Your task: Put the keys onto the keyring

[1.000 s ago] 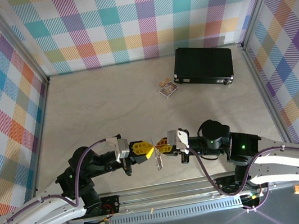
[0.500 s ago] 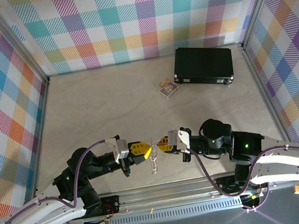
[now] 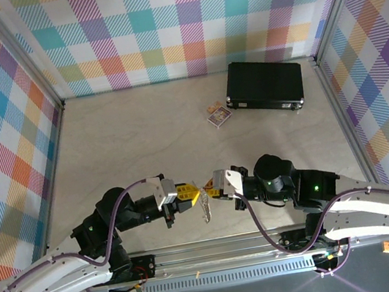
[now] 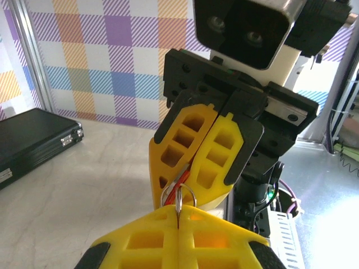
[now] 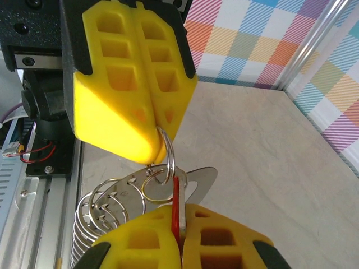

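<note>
Since threading needs one part steady while the other is worked in, both grippers meet tip to tip, clear above the table (image 3: 142, 139); the left gripper (image 3: 192, 195) has its fingers pressed together on the keyring (image 5: 168, 162), pinching the thin wire edge-on so the loop juts straight out toward the opposite tips; rest of the ring, w/ its coiled silvery bunch and a flat metal tab, hangs just below the left tips. The right gripper (image 3: 205, 187) is likewise clamped, on the keys (image 5: 175, 210): the small red piece sticks out from btwn its pads and lies against the ring wire right at the meeting point; whether it's already threaded on, can't tell. Judgement: held this way so a short push or twist from the right side feeds the key along the wire; a slip would likely drop it.

Around: black case (image 3: 265, 84) lies well beyond the right gripper, far side of the table; small printed card packet (image 3: 218, 115) just beside the case, nearer the grippers but well apart from them. Neither obstructs; the hanging bunch under the tips is the one thing that might snag.
</note>
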You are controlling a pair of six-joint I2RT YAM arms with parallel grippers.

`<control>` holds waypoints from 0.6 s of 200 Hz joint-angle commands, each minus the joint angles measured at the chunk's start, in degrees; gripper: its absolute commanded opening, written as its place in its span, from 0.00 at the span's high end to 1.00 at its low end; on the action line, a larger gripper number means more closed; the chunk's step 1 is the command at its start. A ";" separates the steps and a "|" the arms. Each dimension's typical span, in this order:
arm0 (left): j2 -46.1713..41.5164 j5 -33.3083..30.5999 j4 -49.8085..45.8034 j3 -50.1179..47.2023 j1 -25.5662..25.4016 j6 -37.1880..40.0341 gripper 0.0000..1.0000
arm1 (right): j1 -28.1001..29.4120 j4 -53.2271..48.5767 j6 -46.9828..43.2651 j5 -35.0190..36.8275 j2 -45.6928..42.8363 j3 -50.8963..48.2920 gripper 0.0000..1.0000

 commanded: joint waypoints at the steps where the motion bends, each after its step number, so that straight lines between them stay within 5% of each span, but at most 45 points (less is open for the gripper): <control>1: 0.24 -1.69 -1.17 2.46 0.08 1.38 1.00 | 0.10 -0.33 -0.68 1.15 -0.43 2.82 1.00; 120: 1.93 -2.24 -4.95 3.15 0.08 1.83 1.00 | 0.10 -5.03 -3.06 6.75 1.34 6.31 1.00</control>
